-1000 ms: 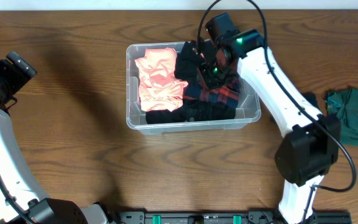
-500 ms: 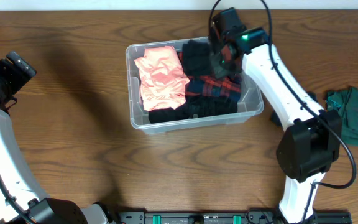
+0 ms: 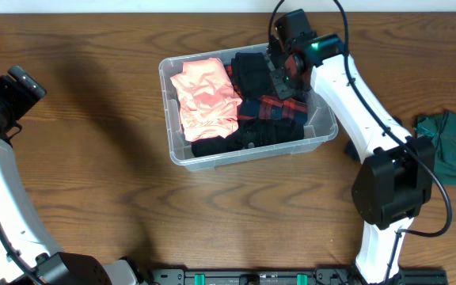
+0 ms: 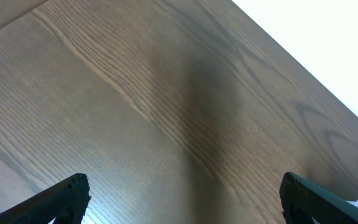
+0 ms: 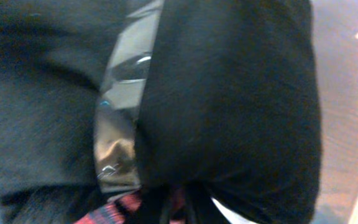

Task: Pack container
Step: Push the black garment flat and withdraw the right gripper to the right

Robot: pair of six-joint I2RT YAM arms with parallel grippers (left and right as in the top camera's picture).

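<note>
Wood-grain table [image 3: 93, 158], brown. Clear container [image 3: 244, 153] at centre-back, filled with pink garment [image 3: 206, 99], plaid cloth [image 3: 279, 109] and black garment [image 3: 253, 75]. Green cloth [image 3: 450, 146] well apart, far right. Right gripper [image 3: 279, 67] at back-right rim against black garment, jaw nearly closed. Left gripper [image 4: 182, 190] far left, fingers spread wide, holding nothing.

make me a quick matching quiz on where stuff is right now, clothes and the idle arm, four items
Things:
1. salmon-pink crumpled garment
2. red-and-black plaid garment
3. dark green crumpled cloth
4. left gripper

Places or states:
A. in the right half of the clear rectangular plastic container
B. lying on the wooden table near its right edge, outside the container
C. open, over bare wood, far to the left of the container
D. in the left half of the container

Pairs: 1-D, 2-A, 3-B, 4-C
</note>
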